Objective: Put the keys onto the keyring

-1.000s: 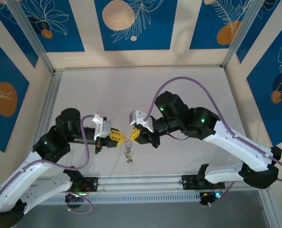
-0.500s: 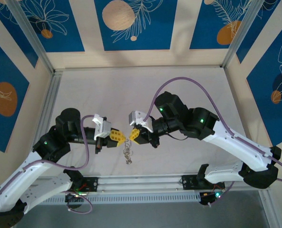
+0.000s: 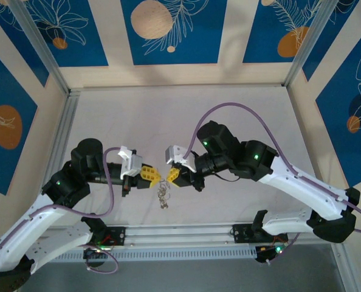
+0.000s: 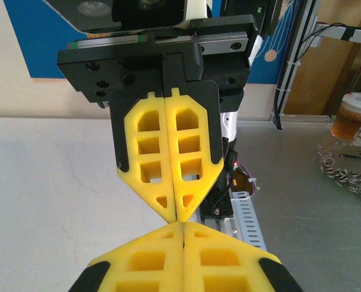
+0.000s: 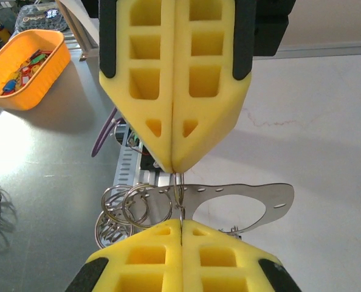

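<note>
Above the middle of the surface (image 3: 241, 115), I saw my left gripper (image 3: 151, 175) and right gripper (image 3: 171, 175) tip to tip, each pinched together on the keyring (image 3: 163, 193), its loose rings dangling just beneath them.

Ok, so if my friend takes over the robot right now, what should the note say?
Left gripper: shut, pinching the keyring, a bunch of silvery wire rings joined to a flat silvery metal plate.
Right gripper: shut on the same bunch, tip to tip with the left.
The bunch hangs between them, above the pale grey table.
Keys: too small to tell apart from the rings here.
Done: keyring held up by both. Left: thread the keys on.
</note>
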Motion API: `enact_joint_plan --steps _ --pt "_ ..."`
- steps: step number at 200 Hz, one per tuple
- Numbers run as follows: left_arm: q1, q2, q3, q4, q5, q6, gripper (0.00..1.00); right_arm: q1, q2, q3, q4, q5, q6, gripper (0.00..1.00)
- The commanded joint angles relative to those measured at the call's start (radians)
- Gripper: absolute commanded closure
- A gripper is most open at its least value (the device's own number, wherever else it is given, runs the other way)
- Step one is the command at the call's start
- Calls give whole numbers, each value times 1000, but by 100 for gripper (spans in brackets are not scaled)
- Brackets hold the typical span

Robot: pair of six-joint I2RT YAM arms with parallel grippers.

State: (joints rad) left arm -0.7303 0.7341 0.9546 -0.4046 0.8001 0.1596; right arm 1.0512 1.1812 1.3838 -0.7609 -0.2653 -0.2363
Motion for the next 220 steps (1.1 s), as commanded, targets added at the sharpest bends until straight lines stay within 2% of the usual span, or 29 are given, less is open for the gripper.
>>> enact_joint_plan --steps 1,42,93,220 --pt "9 -12 19 41 5 -2 100 -10 -34 -2 20 -11 -2 100" --pt "9 -13 18 44 2 0 100 -37 -54 -11 9 -111 33 100" --pt "9 -19 16 50 -1 1 100 -45 2 12 -9 -202 59 100" --pt "9 -33 12 50 -2 1 100 -105 47 20 28 -307 133 100"
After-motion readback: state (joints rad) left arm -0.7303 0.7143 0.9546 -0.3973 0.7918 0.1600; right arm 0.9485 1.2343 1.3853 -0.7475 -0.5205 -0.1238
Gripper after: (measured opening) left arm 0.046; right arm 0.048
